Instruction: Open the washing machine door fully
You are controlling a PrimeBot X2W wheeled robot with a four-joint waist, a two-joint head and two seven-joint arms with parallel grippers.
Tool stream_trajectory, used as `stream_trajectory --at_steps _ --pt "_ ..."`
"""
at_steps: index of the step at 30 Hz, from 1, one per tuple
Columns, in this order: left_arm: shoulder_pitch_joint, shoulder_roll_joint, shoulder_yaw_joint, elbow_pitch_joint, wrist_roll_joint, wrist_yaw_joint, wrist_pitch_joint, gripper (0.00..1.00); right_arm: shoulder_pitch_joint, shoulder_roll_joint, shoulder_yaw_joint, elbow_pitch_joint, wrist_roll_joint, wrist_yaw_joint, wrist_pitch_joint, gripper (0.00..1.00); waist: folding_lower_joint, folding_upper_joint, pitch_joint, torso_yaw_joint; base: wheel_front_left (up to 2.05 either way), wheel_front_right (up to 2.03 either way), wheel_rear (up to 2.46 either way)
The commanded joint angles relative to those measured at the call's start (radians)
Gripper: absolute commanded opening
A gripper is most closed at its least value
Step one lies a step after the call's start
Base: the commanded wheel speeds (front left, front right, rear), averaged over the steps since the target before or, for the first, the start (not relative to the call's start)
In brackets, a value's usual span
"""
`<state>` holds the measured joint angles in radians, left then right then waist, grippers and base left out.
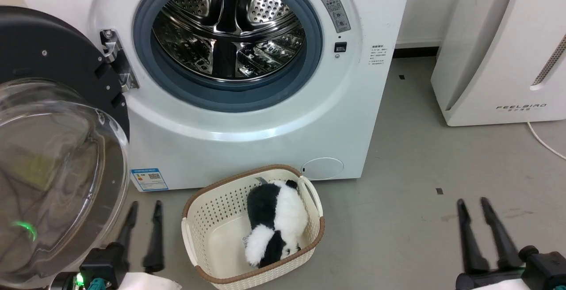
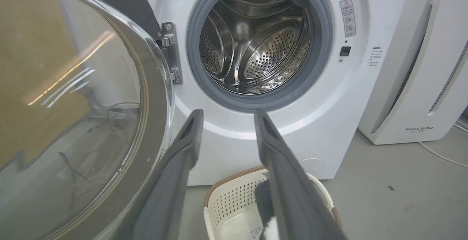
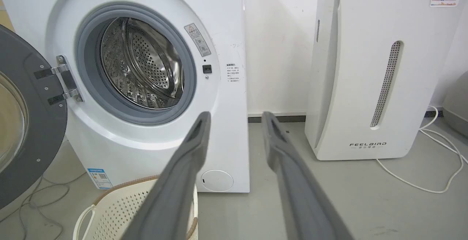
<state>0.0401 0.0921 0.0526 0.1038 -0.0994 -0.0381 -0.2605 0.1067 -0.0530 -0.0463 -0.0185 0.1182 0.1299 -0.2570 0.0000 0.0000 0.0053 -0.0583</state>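
Observation:
The white washing machine [image 1: 247,139] stands ahead with its steel drum [image 1: 227,31] exposed inside a grey rubber ring. The washing machine door [image 1: 53,148], a black disc with a bulging clear glass centre, is swung far out to the left on its metal hinge [image 1: 116,60]. In the left wrist view the door [image 2: 73,104] covers the left half, and in the right wrist view the door [image 3: 25,123] stands at the left edge. My left gripper [image 1: 145,207] is open just right of the door's lower rim, holding nothing. My right gripper [image 1: 474,204] is open over bare floor at the lower right.
A cream basket [image 1: 208,210] with a black-and-white plush toy [image 1: 276,221] sits on the floor before the washer, between my grippers. A white FEELBIRD appliance [image 1: 499,51] stands to the right, with a white cable [image 3: 431,167] trailing on the grey floor.

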Motion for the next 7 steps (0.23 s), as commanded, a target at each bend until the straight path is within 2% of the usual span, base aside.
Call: stream_trajectory --at_steps 1,7 --pt "0.000 0.000 -0.001 0.000 0.000 0.000 0.000 0.00 0.000 0.000 0.000 0.000 0.000 0.000 0.000 0.00 0.0000 0.0000 0.000 0.000 0.00 0.00 0.00" --pt "-0.001 -0.002 -0.004 -0.004 0.003 0.001 0.009 0.00 -0.004 0.000 0.001 0.001 -0.004 0.000 0.009 0.00 0.0000 0.0000 0.000 0.002 0.00 0.00 0.00"
